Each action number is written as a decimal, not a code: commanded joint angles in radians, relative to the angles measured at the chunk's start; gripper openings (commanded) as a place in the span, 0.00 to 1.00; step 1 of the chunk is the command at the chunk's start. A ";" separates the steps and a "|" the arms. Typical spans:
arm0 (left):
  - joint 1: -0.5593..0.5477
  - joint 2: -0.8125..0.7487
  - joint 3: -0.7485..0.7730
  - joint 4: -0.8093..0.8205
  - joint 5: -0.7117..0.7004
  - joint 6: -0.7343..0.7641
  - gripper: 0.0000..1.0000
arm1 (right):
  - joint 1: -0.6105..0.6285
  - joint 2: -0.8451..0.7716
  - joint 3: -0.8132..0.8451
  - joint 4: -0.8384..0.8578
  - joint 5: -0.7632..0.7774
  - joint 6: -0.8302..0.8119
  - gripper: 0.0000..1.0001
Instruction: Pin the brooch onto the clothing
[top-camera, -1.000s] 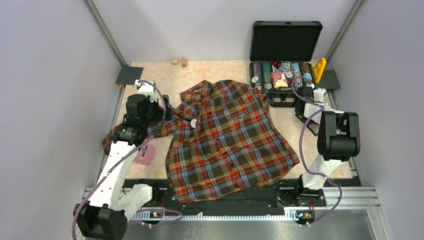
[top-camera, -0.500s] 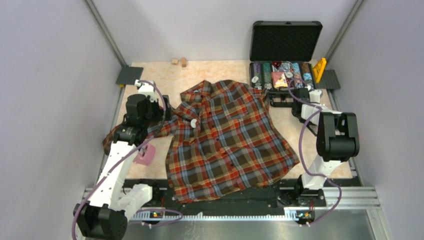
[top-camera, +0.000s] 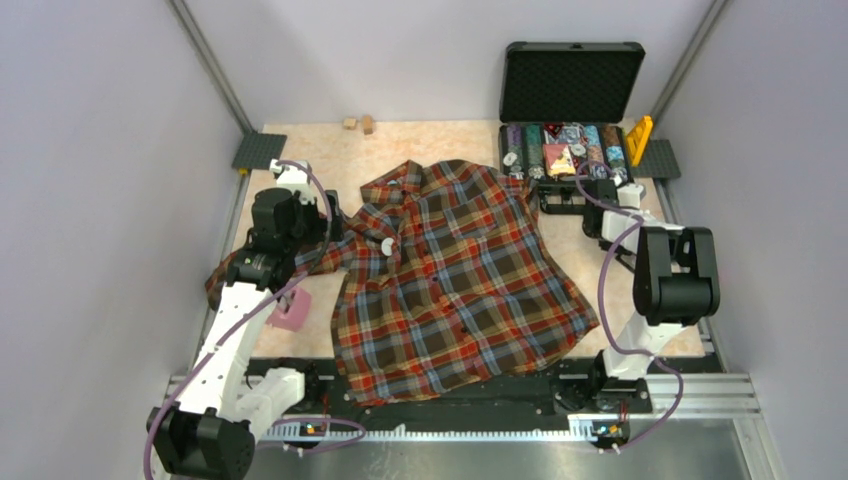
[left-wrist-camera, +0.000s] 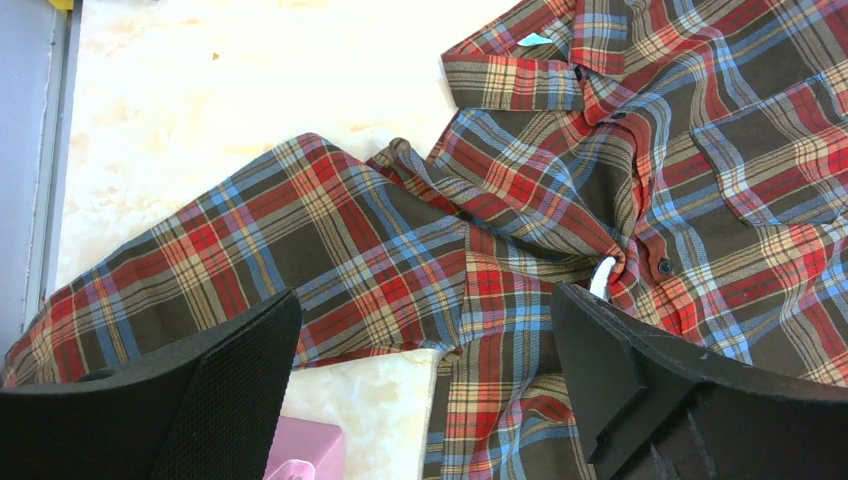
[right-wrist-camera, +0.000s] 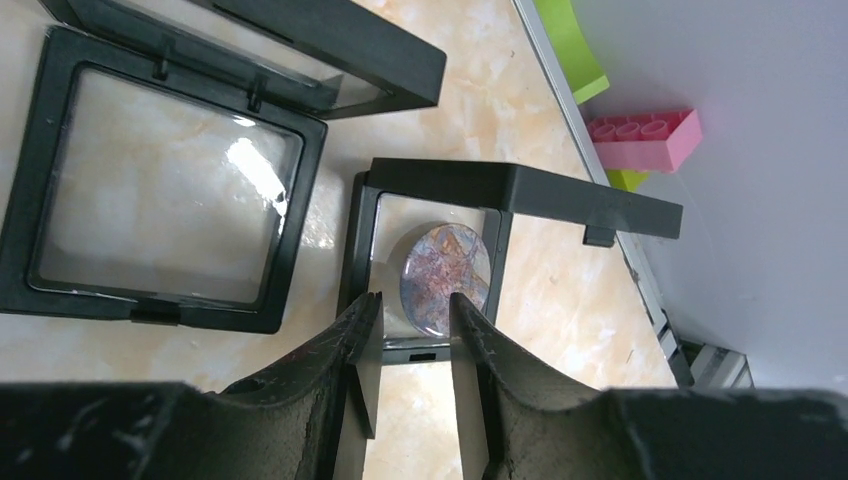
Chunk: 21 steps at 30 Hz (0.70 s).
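Right pincer (right-wrist-camera: 415, 302), narrowly parted, sits just beside the framed brooch (right-wrist-camera: 446, 272).

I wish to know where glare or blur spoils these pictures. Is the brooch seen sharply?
Right wrist view: a white glare patch lies on the clear film of the large black square frame; the round blue-and-pink brooch looks sharp, while the right claw before it is dark and soft. Left wrist view: even light, the plaid shirt sharp. Top view: the brooch is hidden beneath the right arm.
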<state>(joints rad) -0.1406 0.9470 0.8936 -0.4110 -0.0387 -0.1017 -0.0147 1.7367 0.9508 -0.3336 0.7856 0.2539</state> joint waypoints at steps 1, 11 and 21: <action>-0.003 -0.007 0.005 0.038 0.014 0.007 0.98 | 0.010 -0.069 -0.012 -0.023 0.039 0.015 0.32; -0.003 -0.007 0.005 0.038 0.023 0.004 0.98 | 0.038 -0.103 -0.016 -0.035 0.044 0.006 0.31; -0.002 -0.005 0.004 0.038 0.022 0.006 0.98 | 0.034 -0.026 -0.005 -0.027 0.056 0.002 0.31</action>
<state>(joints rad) -0.1406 0.9470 0.8936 -0.4107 -0.0235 -0.1017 0.0189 1.6939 0.9356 -0.3672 0.8173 0.2546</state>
